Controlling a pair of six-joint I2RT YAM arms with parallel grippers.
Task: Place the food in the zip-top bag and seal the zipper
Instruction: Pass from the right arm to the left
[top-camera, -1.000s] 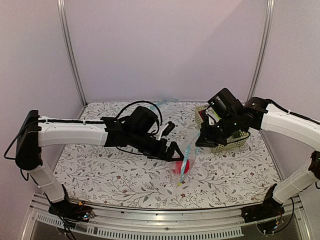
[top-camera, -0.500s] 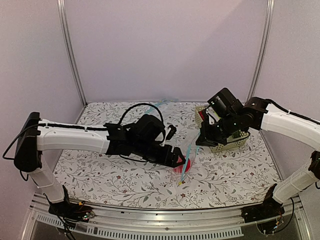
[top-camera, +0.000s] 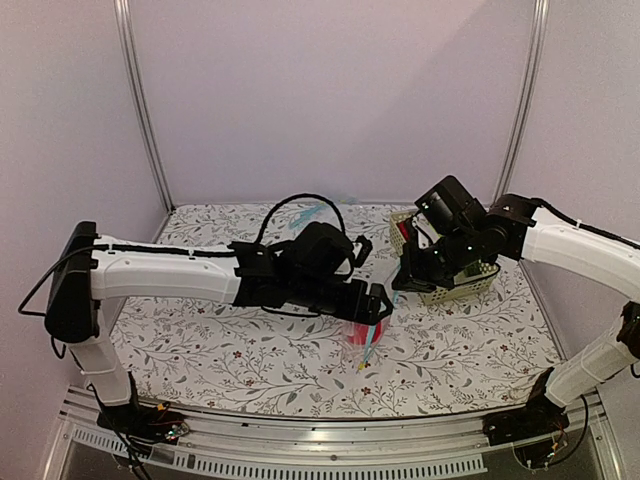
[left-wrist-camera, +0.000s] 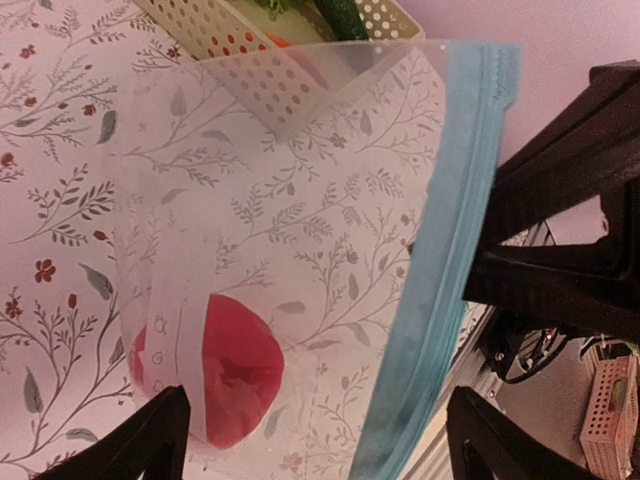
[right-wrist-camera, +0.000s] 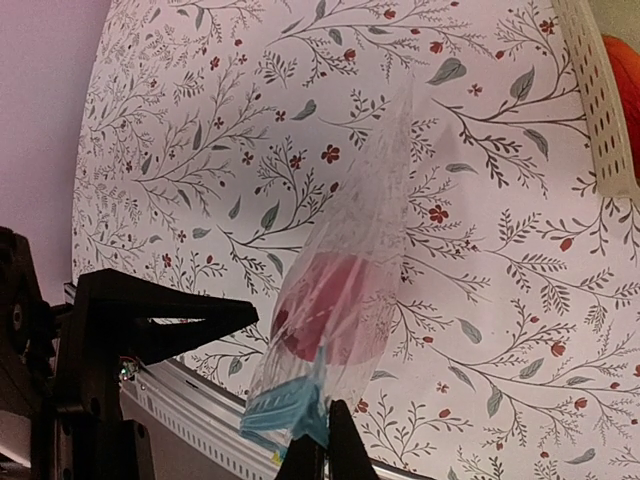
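The zip-top bag (right-wrist-camera: 350, 270) hangs clear and crinkly, with a round red fruit (right-wrist-camera: 325, 305) inside it. My right gripper (right-wrist-camera: 325, 445) is shut on the bag's light blue zipper strip (right-wrist-camera: 285, 410) and holds the bag up over the table. In the top view my right gripper (top-camera: 402, 284) is above the bag (top-camera: 366, 332). My left gripper (top-camera: 372, 292) is open wide, with the bag (left-wrist-camera: 300, 230) between its fingers (left-wrist-camera: 150, 440). The red fruit (left-wrist-camera: 235, 370) and the zipper (left-wrist-camera: 440, 270) show there. A dark green cucumber (left-wrist-camera: 340, 12) and an orange-red piece (left-wrist-camera: 281, 42) lie in the basket.
A cream perforated basket (top-camera: 462, 285) stands at the right of the table, behind my right gripper; it also shows in the left wrist view (left-wrist-camera: 230, 45) and the right wrist view (right-wrist-camera: 597, 90). The table's front rail (right-wrist-camera: 200, 410) runs close below the bag.
My left arm has moved right, bringing its open gripper from beside the bag to around it. The right arm and the bag have stayed in place.
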